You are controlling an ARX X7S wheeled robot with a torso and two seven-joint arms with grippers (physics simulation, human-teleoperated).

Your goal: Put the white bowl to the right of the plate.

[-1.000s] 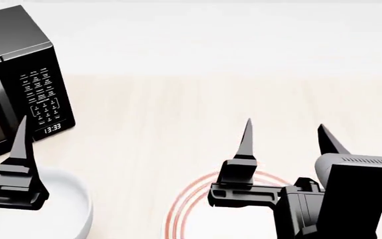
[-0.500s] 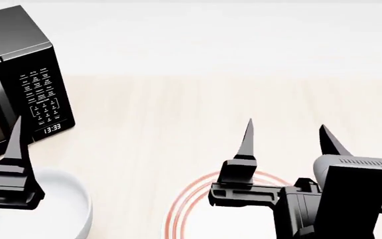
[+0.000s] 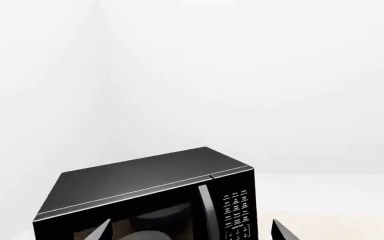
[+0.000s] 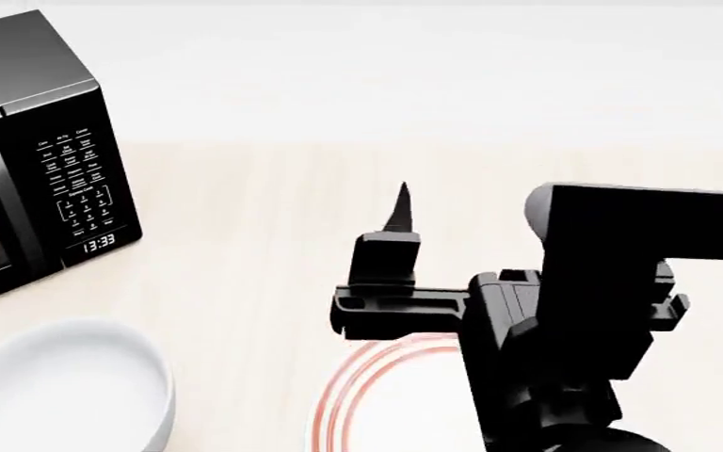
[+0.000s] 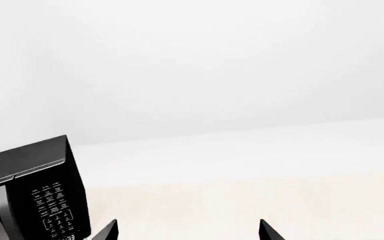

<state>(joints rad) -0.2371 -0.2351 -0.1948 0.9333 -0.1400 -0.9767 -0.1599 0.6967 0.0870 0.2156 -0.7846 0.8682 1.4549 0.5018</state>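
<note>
The white bowl [image 4: 67,386] sits on the table at the near left in the head view, upright and empty. The plate [image 4: 361,386], with thin red-orange rings, lies near the middle front; my right arm hides most of it. My right gripper [image 5: 187,231] is open and empty. In the head view one of its fingers [image 4: 398,215] points away above the plate's far edge, and the other finger is hidden behind the wrist. My left gripper [image 3: 192,232] is open and empty, facing the microwave. It is out of the head view.
A black microwave [image 4: 48,141] stands at the far left of the light wooden table [image 4: 274,235]. It also shows in the left wrist view [image 3: 152,195] and the right wrist view [image 5: 38,195]. A pale dish [image 3: 138,235] shows through its window.
My left gripper has left the head view, drawing away from the bowl. My right arm has risen and moved left, now covering more of the plate.
</note>
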